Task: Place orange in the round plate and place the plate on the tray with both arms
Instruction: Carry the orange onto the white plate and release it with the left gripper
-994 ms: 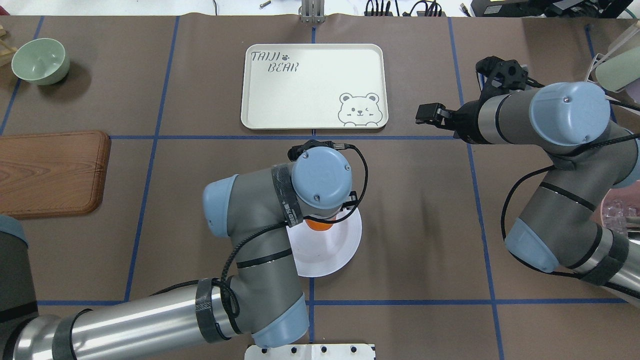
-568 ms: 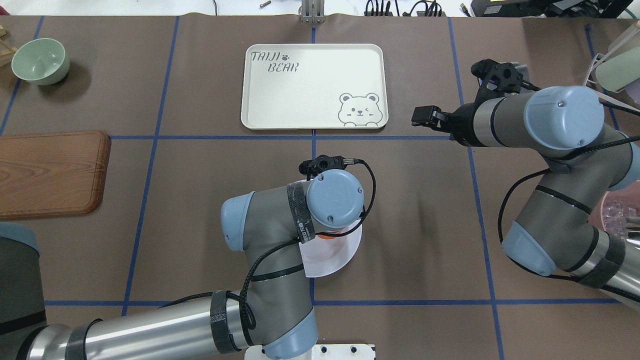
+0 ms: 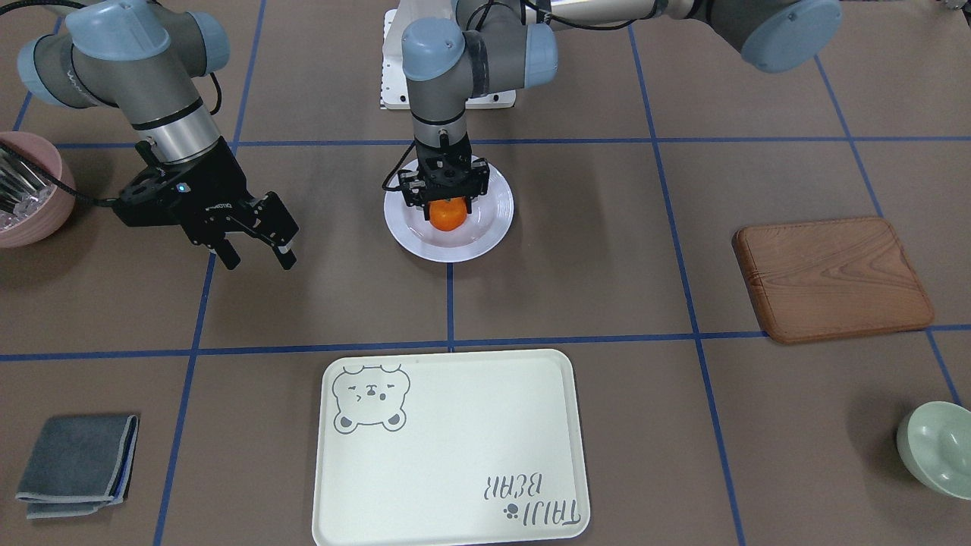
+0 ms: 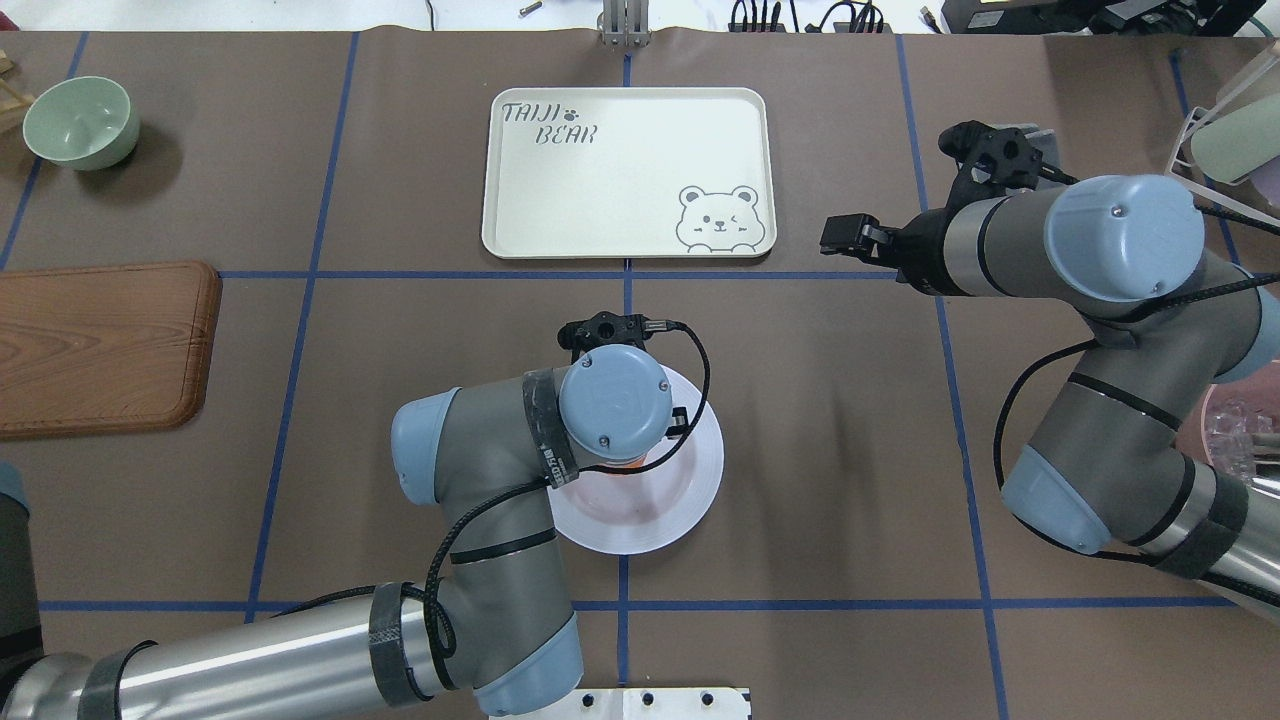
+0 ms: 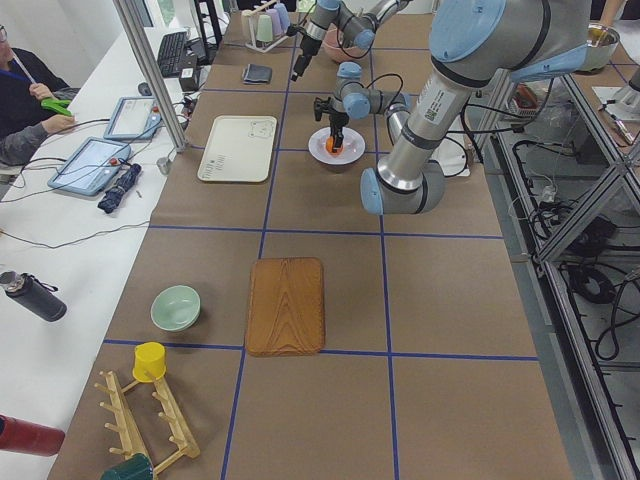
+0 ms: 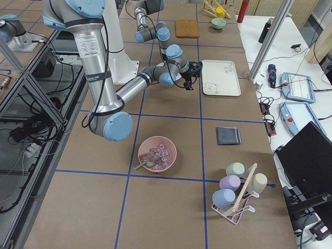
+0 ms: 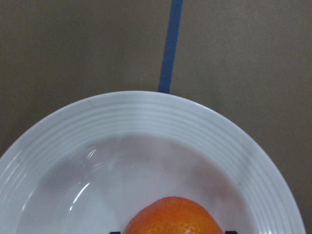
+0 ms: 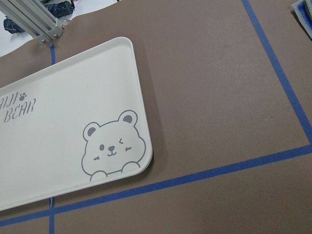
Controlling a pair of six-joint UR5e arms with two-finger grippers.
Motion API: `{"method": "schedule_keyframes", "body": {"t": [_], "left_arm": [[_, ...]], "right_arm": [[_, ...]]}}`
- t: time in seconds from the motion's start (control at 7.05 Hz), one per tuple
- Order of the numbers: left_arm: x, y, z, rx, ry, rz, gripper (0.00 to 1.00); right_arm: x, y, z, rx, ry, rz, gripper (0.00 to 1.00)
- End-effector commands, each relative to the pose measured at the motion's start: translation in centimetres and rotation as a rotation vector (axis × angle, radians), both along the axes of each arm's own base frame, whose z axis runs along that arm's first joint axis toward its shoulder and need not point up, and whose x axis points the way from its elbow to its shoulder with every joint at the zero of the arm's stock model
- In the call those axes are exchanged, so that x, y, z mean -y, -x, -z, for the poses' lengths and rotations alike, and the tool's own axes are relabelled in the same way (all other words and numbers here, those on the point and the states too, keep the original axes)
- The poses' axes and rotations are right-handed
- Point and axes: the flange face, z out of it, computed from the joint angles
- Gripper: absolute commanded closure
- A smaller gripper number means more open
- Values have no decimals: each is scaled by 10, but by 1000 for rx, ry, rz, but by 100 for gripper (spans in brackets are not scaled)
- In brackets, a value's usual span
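The orange (image 3: 447,216) sits low in the well of the white round plate (image 3: 489,227), near the table's middle. My left gripper (image 3: 447,206) points straight down over it, its fingers against the orange's two sides, shut on it. In the left wrist view the orange (image 7: 173,217) peeks in at the bottom centre, inside the plate's ridged rim (image 7: 146,114). From overhead the left wrist hides most of the orange, and the plate (image 4: 690,490) shows beside it. The cream tray (image 3: 455,425) lies bare beyond the plate. My right gripper (image 3: 256,254) hovers open beside the plate, holding nothing.
A brown wooden board (image 3: 831,277) and a pale green bowl (image 3: 937,447) lie on the robot's left side. A folded grey cloth (image 3: 76,462) and a pink bowl (image 3: 30,205) are on its right side. Blue tape lines cross the brown table.
The left wrist swung right and then back left over the plate, and now covers nearly all of the orange from overhead. The right gripper crept slightly toward the table's middle.
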Motion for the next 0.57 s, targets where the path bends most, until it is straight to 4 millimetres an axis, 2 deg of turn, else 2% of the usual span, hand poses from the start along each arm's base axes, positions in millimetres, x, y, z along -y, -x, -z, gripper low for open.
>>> {"method": "schedule_keyframes", "body": {"t": [0.0,0.43], "left_arm": [[-2,5,-1,-5,-11,-10,3],[-4,9,16,-35,-17,-10,2]], "right_arm": [[0,1,-1,-1,-1,1,0],[0,1,-2,-4,1,1,0]]}}
